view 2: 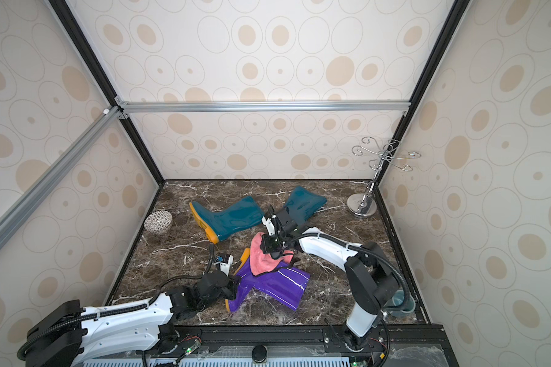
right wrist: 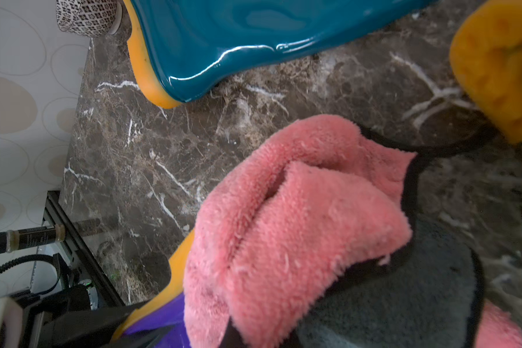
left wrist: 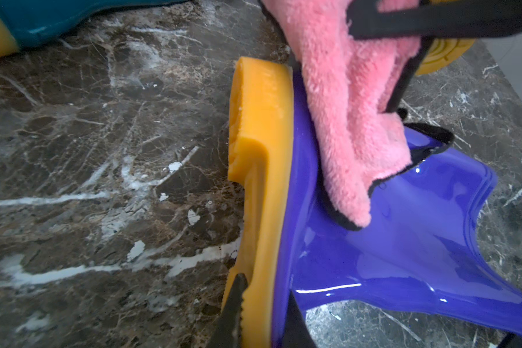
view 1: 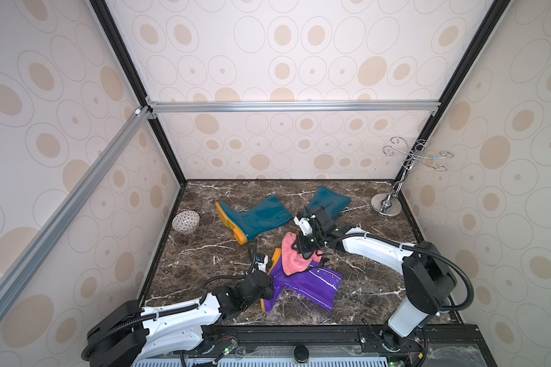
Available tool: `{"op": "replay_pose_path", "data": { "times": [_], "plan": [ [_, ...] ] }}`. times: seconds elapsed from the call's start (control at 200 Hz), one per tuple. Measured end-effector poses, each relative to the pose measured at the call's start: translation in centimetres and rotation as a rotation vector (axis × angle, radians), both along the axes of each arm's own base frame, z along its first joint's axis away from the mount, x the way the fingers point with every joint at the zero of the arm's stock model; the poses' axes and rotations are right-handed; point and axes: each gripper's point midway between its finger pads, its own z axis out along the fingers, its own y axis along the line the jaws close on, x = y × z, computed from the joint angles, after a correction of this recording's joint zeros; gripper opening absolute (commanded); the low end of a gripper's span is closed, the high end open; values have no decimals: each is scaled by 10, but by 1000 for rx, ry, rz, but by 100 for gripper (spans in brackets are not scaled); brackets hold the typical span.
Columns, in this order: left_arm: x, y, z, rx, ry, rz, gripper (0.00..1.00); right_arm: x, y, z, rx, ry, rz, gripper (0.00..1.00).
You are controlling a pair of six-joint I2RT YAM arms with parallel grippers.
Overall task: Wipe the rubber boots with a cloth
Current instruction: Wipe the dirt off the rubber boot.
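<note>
Rubber boots lie on their sides on the bench. We work on the purple boot, near the middle of the front edge. The two teal boots rest further back, apart from it.

Going from the left, the left fingers are clamped on the yellow sole of the purple boot, at the end nearer the front edge. One finger is on the tread and one on the purple side. The sole runs from front to back, and the shaft points away from it to the right.

Next comes the cloth, draped on the foot part at the far end of the sole and touching it. The right fingers are clenched on the cloth from above.

We judge that the bare shaft lies to the right and front of the cloth. The stroke should therefore follow the shaft, and the right arm is the nearer one.
</note>
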Motion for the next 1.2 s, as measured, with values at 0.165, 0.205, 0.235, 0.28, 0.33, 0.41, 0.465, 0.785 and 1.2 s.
{"op": "replay_pose_path", "data": {
  "times": [0.165,0.205,0.235,0.28,0.33,0.41,0.465,0.785,1.2],
  "plan": [
    [0,0,0,1,1,1,0,-8,-23,-20,-51,3,-61,0],
    [0,1,0,2,0,2,0,-15,-34,-29,-80,16,-81,0],
    [0,1,0,3,0,3,0,-23,-44,-36,-102,26,-97,0],
    [0,1,0,3,0,3,0,-34,-63,-45,-138,35,-130,0],
    [0,1,1,1,0,2,0,-45,-80,-49,-165,39,-164,0],
    [-1,1,1,0,0,1,0,-58,-106,-48,-205,31,-231,0],
    [-1,1,1,2,1,1,0,-67,-124,-49,-242,39,-273,0],
    [0,2,1,5,-2,5,0,-117,-175,-58,-379,167,-350,0],
    [0,1,-1,4,0,3,0,-106,-134,-59,-294,246,-238,0]
  ]
}}
